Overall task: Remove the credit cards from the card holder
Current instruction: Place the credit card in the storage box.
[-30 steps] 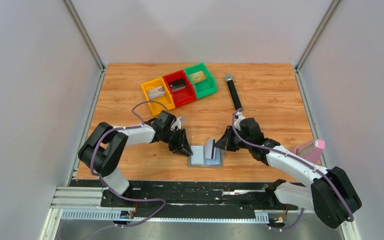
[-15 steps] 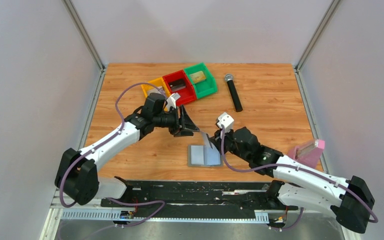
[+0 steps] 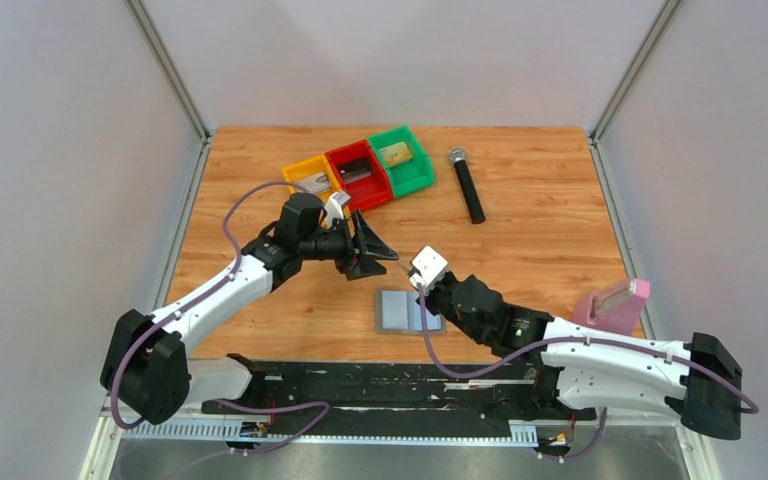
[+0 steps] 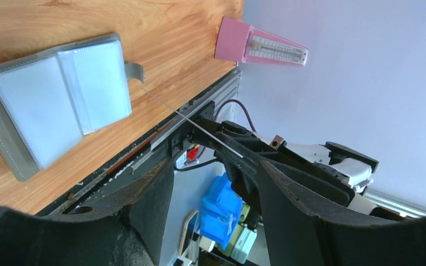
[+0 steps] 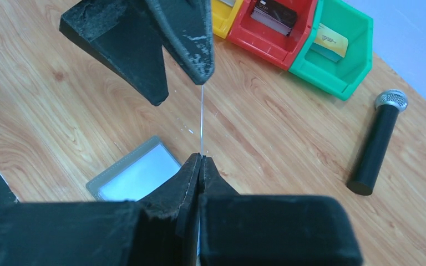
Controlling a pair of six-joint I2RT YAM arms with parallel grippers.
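The card holder [image 3: 400, 312] lies open and flat on the table; it also shows in the left wrist view [image 4: 55, 105] and the right wrist view [image 5: 136, 172]. My right gripper [image 5: 201, 158] is shut on a thin pale credit card [image 5: 201, 119], seen edge-on, and holds it above the holder's far edge [image 3: 405, 274]. My left gripper [image 3: 378, 260] is open just beyond it. The card's far edge reaches the tip of one left finger [image 5: 199, 61]. In the left wrist view the card [image 4: 183, 117] is a thin line ahead of my open left gripper [image 4: 216, 183].
Yellow [image 3: 312, 178], red [image 3: 358, 172] and green [image 3: 400, 158] bins stand at the back, each with a card inside. A black microphone [image 3: 468, 186] lies to their right. A pink metronome [image 3: 615, 305] stands near the right edge.
My right arm has swung left and its gripper has come up over the holder with the card. The raised card has come out of the holder. My left gripper has moved up.
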